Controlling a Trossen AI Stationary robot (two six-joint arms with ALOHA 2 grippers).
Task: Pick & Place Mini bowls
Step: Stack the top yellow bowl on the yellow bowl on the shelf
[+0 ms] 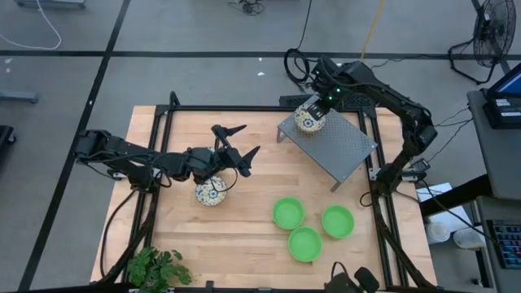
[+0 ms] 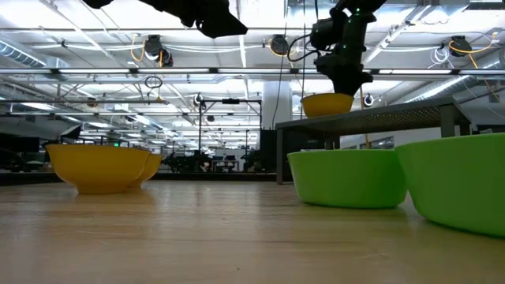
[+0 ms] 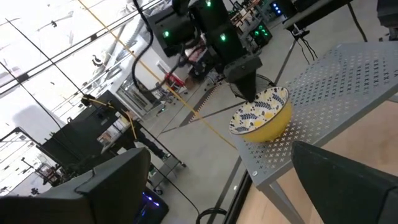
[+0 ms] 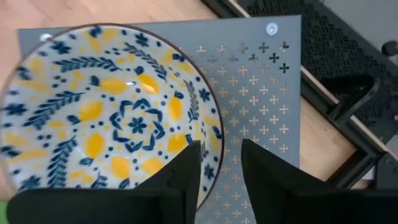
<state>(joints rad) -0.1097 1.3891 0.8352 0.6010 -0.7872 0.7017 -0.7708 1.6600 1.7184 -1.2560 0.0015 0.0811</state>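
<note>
One floral mini bowl point(image 1: 309, 120), yellow outside, is on the far-left corner of the grey perforated rack point(image 1: 342, 148), with my right gripper point(image 1: 314, 109) opening to release it. My left gripper point(image 1: 250, 138) hangs open in the air, right of and beyond another floral bowl point(image 1: 211, 192) that rests on the table. In the low view two yellow bowls point(image 2: 99, 167) show there, overlapping. Three green bowls point(image 1: 288, 213), point(image 1: 337, 220), point(image 1: 304, 243) sit on their bases near the table's near-right part. My right gripper point(image 4: 221, 165) is letting go of the floral bowl's rim point(image 4: 214, 146), one finger inside the bowl point(image 4: 186, 171) and one outside. The fingers come from above, pointing down. The bowl point(image 3: 261, 115) sits upright, its base on the rack's perforated top.
The rack stands on legs over the table's far-right part, sloping toward the right edge. A potted plant point(image 1: 159, 268) stands at the near-left edge, a dark device point(image 1: 352, 281) at the near edge. A black frame runs round the table.
</note>
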